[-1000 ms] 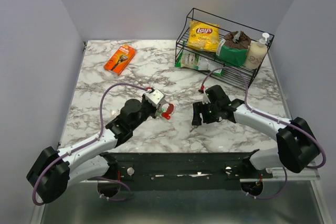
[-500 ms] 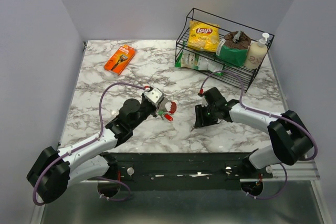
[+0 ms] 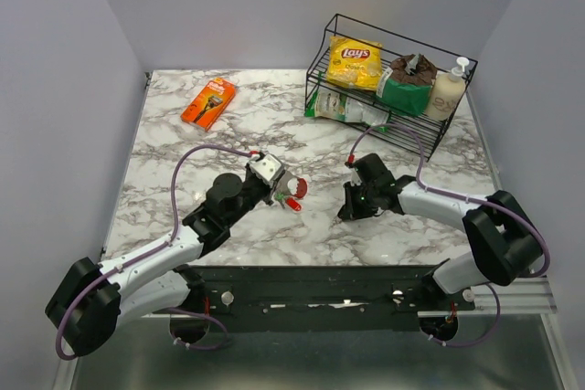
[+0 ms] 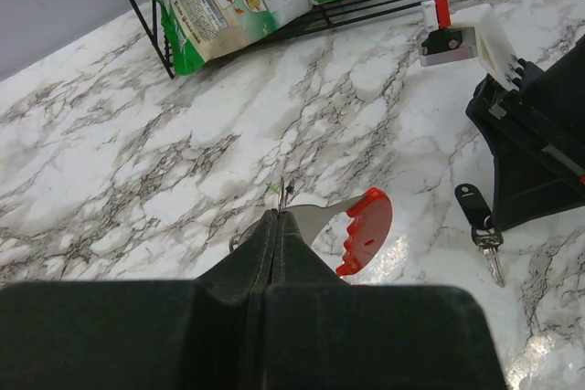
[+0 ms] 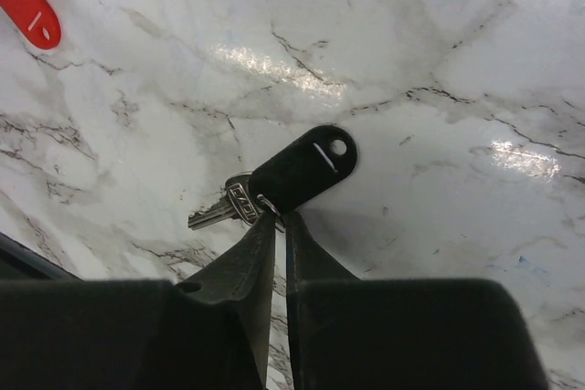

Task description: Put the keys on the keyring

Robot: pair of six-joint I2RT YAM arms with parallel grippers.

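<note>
Near the middle of the counter [image 3: 183,134], your left end effector [image 4: 281,210] is pressed together on the grey metal of the keyring [image 4: 364,228]. The keyring's red side juts out toward 4 o'clock in the top view. Close by at about 4 o'clock from it, not touching, the keys [image 5: 297,173], a black tag and a silver blade, lie flat on the marble. Your right end effector [image 5: 274,218] sits low over them, fingers almost together and seemingly nipping their small link, though the wrist view leaves that grip unsure. The black-tagged keys are not threaded yet: you have to lift the keys, bring them across and work them onto the loop.
</note>
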